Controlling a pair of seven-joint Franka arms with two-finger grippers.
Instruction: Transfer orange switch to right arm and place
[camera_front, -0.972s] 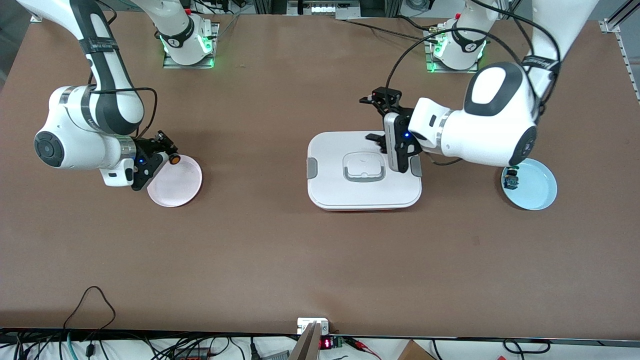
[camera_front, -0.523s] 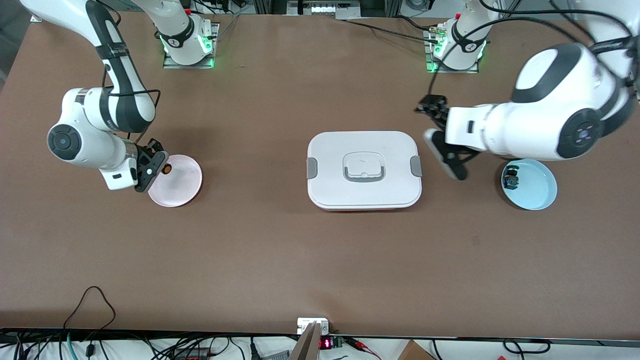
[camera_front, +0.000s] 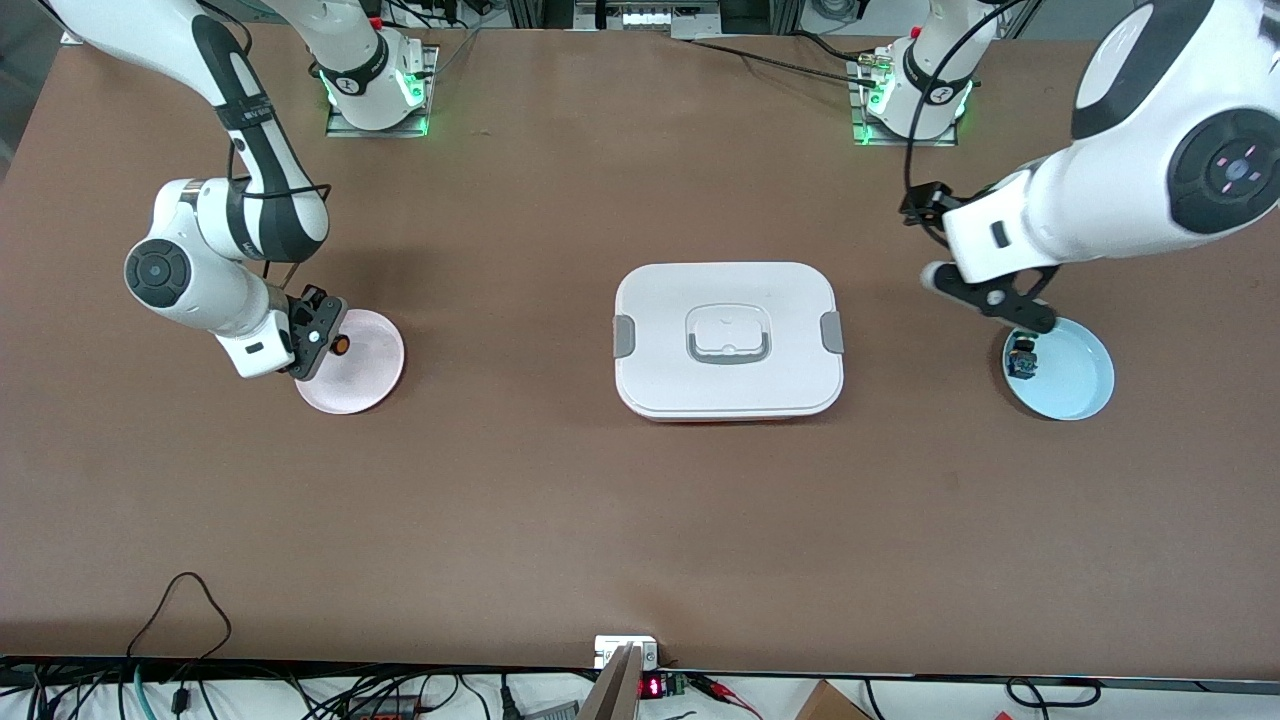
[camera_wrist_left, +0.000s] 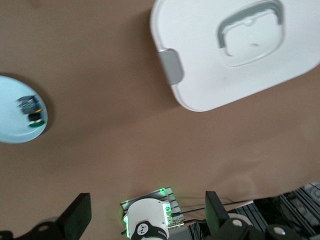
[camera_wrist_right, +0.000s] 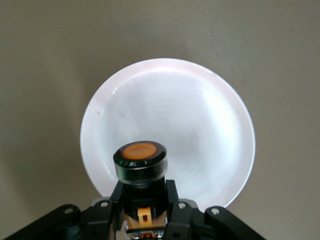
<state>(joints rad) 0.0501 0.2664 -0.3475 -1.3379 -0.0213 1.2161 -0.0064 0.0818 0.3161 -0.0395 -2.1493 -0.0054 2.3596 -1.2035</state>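
Landmark: pink plate (camera_front: 352, 362), toward the right arm's end of the table.
Right gripper (camera_front: 325, 340): over the plate's rim, fingers pinched on the body of the orange switch (camera_front: 341, 345); right wrist view shows the orange cap facing up, above the plate's inner surface.
Step in hand: judged as the place; the handover looks done, switch not yet set down.
How to do it well: carry the switch in toward the plate's middle, lower until the body meets the plate, then part the fingers slowly; a round body may roll if dropped from height or released on the sloped rim.
Left gripper (camera_front: 985, 290): well apart from the pink plate, over the edge of a blue plate (camera_front: 1085, 385) holding a green-capped switch (camera_front: 1022, 357); fingers spread, holding nothing.
White lidded box (camera_front: 728, 340): between the two plates; no part in this step.
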